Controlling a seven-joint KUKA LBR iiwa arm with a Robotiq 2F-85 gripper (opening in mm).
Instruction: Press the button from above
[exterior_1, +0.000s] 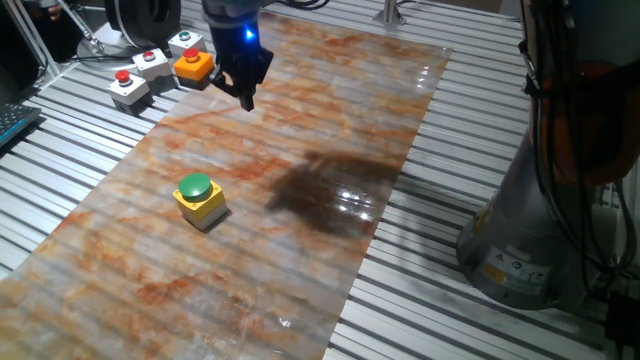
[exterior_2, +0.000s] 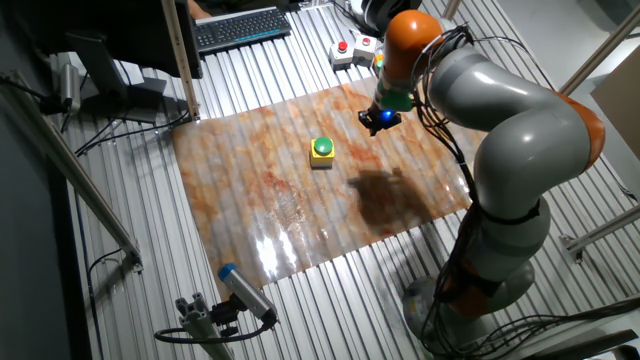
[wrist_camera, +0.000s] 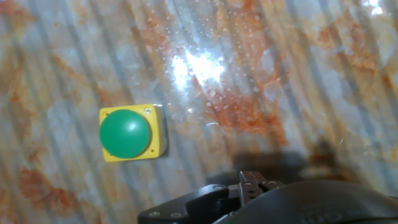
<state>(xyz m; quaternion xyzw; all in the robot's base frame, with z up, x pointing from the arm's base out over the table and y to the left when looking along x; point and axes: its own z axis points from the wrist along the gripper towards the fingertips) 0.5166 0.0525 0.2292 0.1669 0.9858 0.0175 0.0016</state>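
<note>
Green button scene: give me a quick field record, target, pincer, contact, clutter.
target: green button on a yellow box, upright on the marbled mat
pincer: raised above the mat, off to one side of the button, not over it
contact: none; clear gap between them in both fixed views
finger state: closed, empty
hand view: button sits left of centre
clutter: grey boxes with red buttons and an orange box beyond the mat's far corner
step: press not yet done

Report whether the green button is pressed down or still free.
Free. The gripper hangs above the sheet, off to one side of the button; nothing touches its green dome.
</note>
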